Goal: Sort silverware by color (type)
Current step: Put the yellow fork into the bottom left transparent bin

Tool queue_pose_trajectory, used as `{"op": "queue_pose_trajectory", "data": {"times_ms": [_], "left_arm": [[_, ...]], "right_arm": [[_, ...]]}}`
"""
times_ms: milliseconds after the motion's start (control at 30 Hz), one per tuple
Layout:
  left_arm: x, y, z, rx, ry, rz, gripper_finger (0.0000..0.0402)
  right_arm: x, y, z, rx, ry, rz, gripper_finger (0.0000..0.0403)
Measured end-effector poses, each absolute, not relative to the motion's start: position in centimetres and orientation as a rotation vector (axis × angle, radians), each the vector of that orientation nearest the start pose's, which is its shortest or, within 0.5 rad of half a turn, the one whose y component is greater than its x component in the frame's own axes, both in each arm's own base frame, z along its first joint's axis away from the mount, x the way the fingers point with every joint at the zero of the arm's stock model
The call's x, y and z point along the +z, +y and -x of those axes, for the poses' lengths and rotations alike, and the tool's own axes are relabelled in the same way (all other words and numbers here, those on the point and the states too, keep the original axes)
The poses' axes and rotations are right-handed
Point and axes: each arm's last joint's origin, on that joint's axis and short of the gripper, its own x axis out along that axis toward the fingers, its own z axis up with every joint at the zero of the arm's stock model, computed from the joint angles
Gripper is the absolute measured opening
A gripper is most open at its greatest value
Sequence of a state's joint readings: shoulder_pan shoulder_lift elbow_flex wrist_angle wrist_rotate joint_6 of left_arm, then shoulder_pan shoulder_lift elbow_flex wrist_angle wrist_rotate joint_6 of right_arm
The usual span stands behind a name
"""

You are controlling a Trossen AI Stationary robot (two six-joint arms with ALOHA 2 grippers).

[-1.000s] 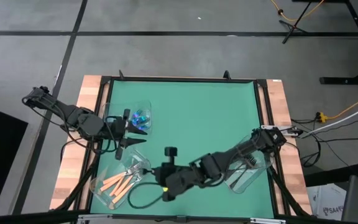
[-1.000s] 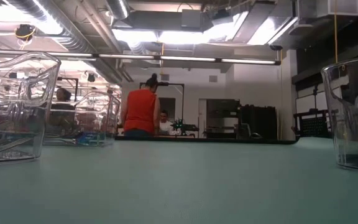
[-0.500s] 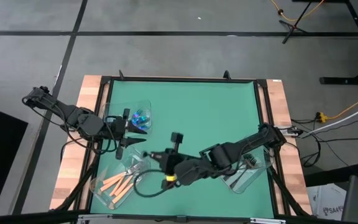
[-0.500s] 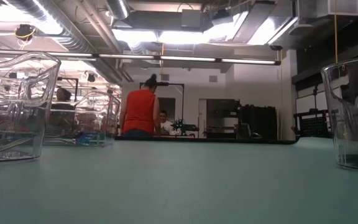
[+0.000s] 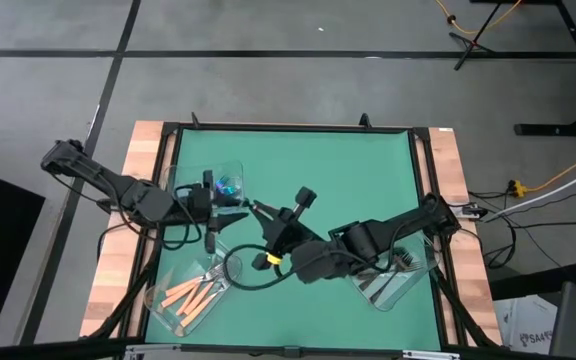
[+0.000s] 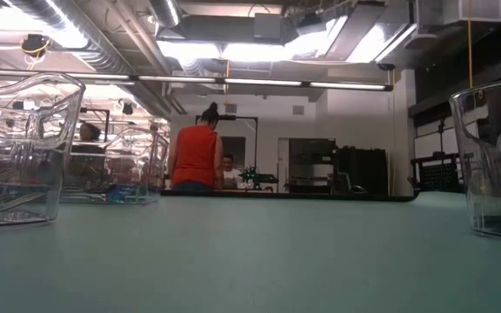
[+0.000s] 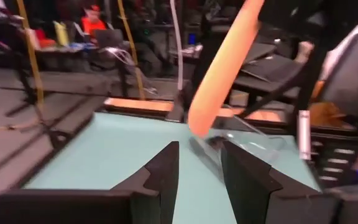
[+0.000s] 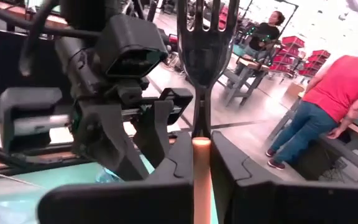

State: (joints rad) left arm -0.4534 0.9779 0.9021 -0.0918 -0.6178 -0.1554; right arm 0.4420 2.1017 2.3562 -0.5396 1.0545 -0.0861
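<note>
Left arm reaches in from the table's left edge; left gripper sits just beside the upper-left clear tray, which holds blue-teal forks; its fingers stand apart with nothing between them, so open and empty; below it, near the front-left corner, a second clear tray holds the orange-handled forks with silver tines pointing toward the mat's middle; green mat covers the table inside a wooden border; right arm stretches from the right edge across the mat toward the left arm; right gripper is near mid-table, tip close to the left gripper; in the right wrist view its jaws are clamped on an orange-handled fork, handle pinched between the fingers, tines up; same orange handle shows slanted right ahead of the left fingers in the left wrist view; third clear tray at the right edge holds dark forks; low view shows only tray walls and people in the room behind.
</note>
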Motion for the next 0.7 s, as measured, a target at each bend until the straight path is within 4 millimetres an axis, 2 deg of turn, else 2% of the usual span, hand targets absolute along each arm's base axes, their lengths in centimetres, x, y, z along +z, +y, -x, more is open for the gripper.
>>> {"op": "queue_pose_trajectory", "data": {"times_ms": [333, 500, 700], "left_arm": [[35.2, -8.5, -21.9, 0.255, 0.016, -0.019, 0.0114], [35.1, -8.5, -22.3, 0.345, 0.005, -0.036, 0.0114], [35.2, -8.6, -22.4, 0.341, -0.005, -0.028, 0.0114]], "right_arm": [[43.4, 16.2, -42.8, -0.603, 0.182, 0.219, 0.0009], [43.7, 16.0, -43.0, -0.595, 0.153, 0.192, 0.0009], [44.1, 15.8, -43.1, -0.587, 0.116, 0.158, 0.0009]]}}
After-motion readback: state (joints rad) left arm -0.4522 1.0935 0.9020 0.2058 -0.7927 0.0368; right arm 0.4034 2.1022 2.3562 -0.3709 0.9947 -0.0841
